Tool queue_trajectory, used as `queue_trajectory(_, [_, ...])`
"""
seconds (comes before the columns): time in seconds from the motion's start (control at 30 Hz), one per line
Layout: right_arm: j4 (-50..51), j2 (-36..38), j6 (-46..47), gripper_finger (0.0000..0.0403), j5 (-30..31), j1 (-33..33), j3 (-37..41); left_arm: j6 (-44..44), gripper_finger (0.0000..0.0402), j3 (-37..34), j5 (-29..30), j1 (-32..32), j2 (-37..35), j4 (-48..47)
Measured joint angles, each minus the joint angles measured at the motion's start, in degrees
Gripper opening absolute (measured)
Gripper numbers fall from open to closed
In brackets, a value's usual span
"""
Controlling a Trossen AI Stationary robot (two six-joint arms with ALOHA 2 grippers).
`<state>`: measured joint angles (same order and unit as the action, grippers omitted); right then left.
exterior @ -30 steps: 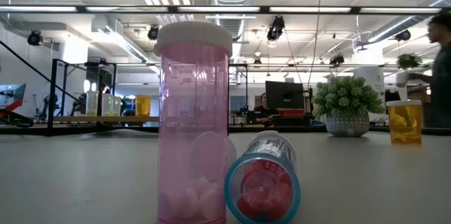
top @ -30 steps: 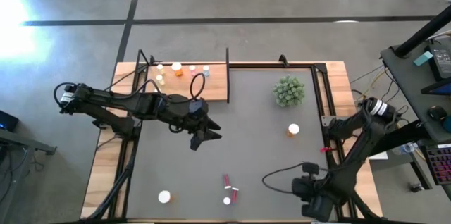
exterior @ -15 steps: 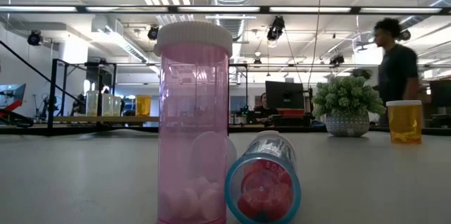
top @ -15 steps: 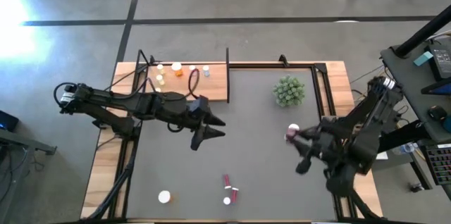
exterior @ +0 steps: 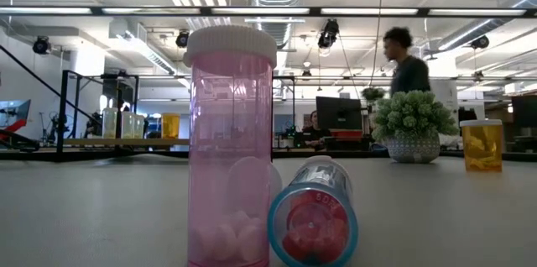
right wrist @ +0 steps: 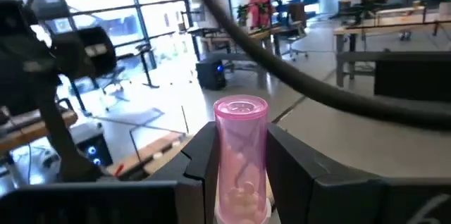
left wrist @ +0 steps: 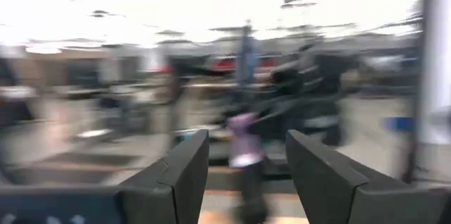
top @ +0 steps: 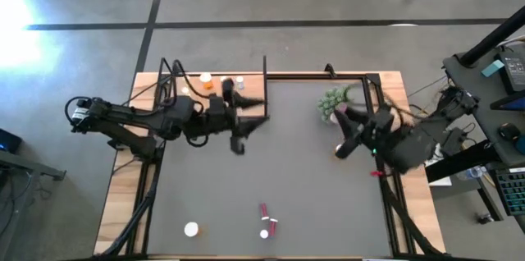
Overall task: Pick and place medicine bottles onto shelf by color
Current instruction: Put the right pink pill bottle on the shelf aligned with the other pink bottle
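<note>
Near the surface's right edge, your right gripper has its jaws clamped on a pink bottle, held aloft. Your left gripper hangs beside the shelf at the far edge, jaws parted and empty.

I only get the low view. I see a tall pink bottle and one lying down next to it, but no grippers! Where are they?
Observer: The right gripper is shut on another pink bottle.
Operator: Where is it?
Observer: From above, it's right beside the green plant.
Operator: And the other one?
Observer: The left gripper is at the shelf, at the mat-side edge.
</note>
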<state>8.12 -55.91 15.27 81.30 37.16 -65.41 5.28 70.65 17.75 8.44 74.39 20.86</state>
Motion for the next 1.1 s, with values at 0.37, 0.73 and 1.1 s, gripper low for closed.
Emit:
queue_trajectory(0.37, [-31.98,0.55,-28.59,0.0089,-42.66,-15.62,-0.1,11.86,0.0173,0.0,14.09,-6.77,0.48,-0.43])
queue_trajectory(0.73, [-33.42,-2.23,-25.98,0.0089,-48.49,-25.09,-3.67,12.63,0.0173,-0.02,11.94,-11.74,0.5,0.44])
queue_trajectory(1.1, [-36.31,-13.09,-26.96,0.0089,-63.3,-27.84,-11.78,-3.35,0.0173,-0.07,-12.14,-11.71,1.62,13.53])
